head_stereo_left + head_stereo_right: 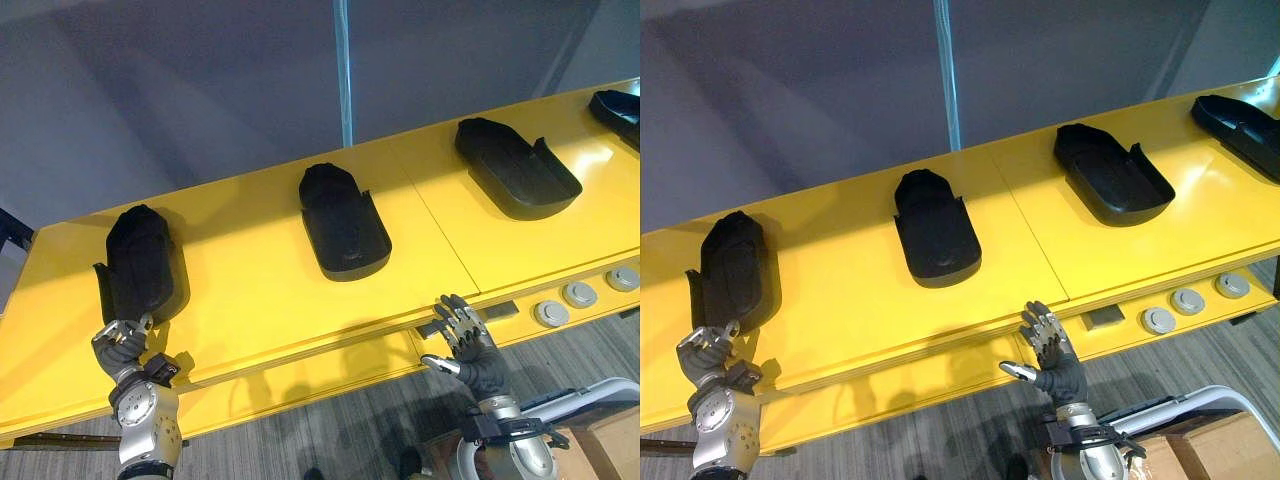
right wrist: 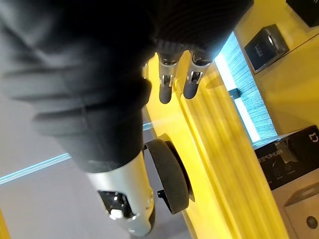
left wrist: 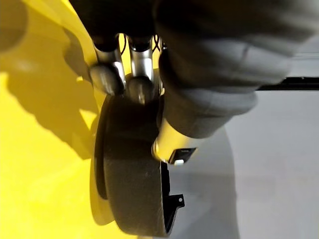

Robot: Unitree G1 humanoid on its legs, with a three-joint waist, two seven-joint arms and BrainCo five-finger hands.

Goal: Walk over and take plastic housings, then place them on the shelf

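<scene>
Nearest the camera, the left hand (image 1: 120, 345) is seen at the front edge of a yellow table (image 1: 250, 295), with its fingers (image 3: 142, 87) curled onto the near end of the leftmost housing (image 1: 145, 260) and its thumb laid against the rim on the other side, so that this black plastic shell is pinched between them while it rests on the yellow surface. The right hand (image 1: 465, 335) is held over the table's front lip, further to the right, with its fingers (image 2: 167, 84) straight and spread and nothing in them. Three more black housings are laid in a row along the table, well apart from one another: the middle housing (image 1: 343, 220) and the third housing (image 1: 515, 165) are both turned hollow side up, and the fourth housing (image 1: 618, 110) is cut off by the right border. Three round grey buttons (image 1: 580, 293) are set in the lower front ledge to the right of the right hand, with a small dark plate (image 1: 1103, 318) just beside them. A grey wall with a pale blue vertical strip (image 1: 343, 70) is seen behind the table, and cardboard boxes lie in a grey bin at the lower right.
</scene>
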